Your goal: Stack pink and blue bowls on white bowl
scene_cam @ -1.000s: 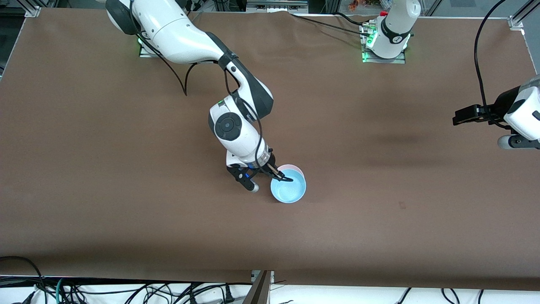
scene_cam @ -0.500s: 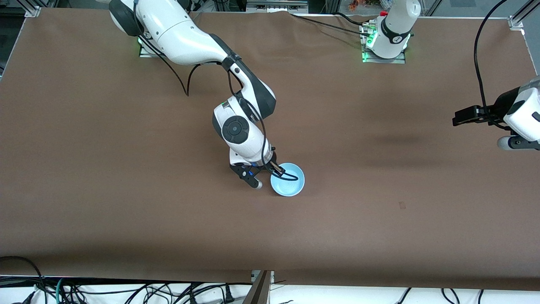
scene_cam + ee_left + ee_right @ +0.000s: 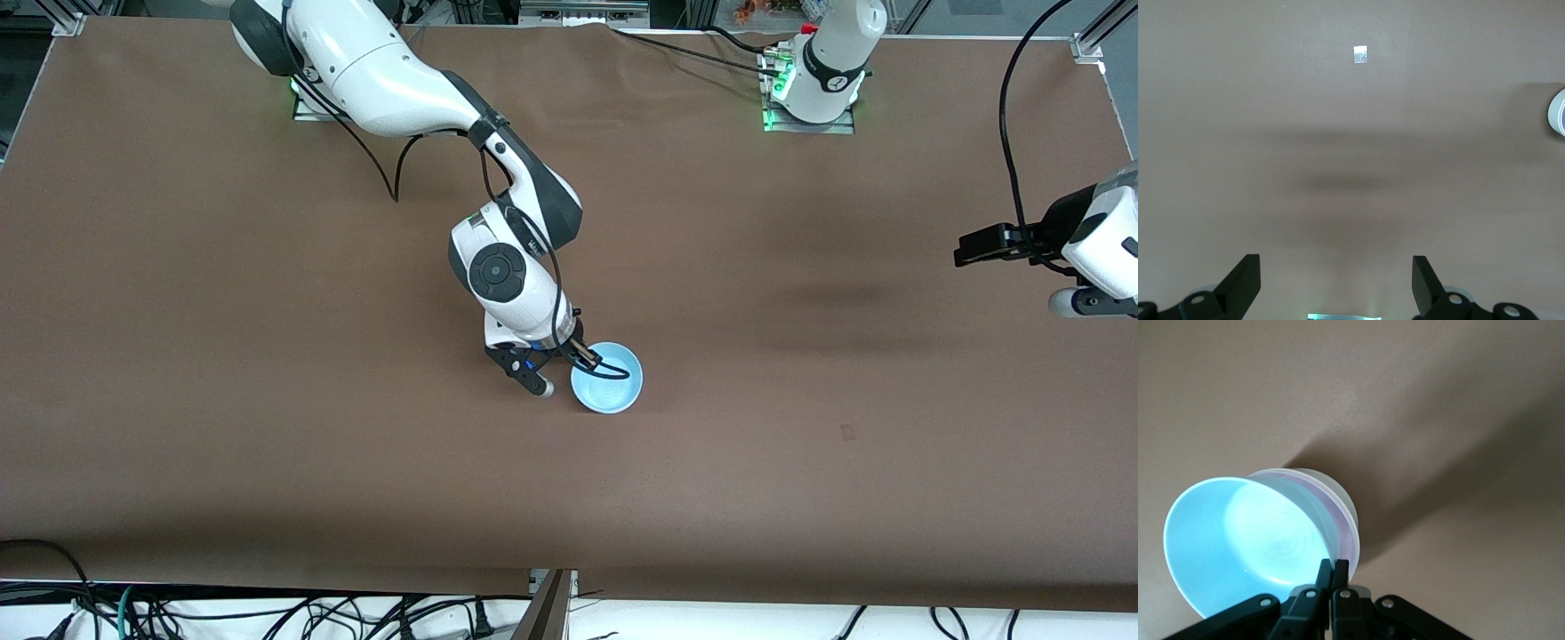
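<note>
The blue bowl (image 3: 609,387) (image 3: 1245,533) sits nested in the pink bowl (image 3: 1346,535), near the table's middle. Only a thin pink band shows under its rim in the right wrist view. Under that, the pale rim of the white bowl (image 3: 1331,485) shows. In the front view the blue bowl hides both lower bowls. My right gripper (image 3: 597,366) (image 3: 1333,565) is shut on the blue bowl's rim, one finger inside and one outside. My left gripper (image 3: 965,249) (image 3: 1336,263) waits open and empty over bare table at the left arm's end.
Brown table cover (image 3: 267,356) all around the stack. A small pale tape mark (image 3: 1361,55) lies on it. Cables hang along the table edge (image 3: 267,613) nearest the front camera.
My right gripper carried the blue bowl a little away from the front camera and lowered it into the pink bowl, whose rim no longer shows in the front view. The left arm stayed still.
</note>
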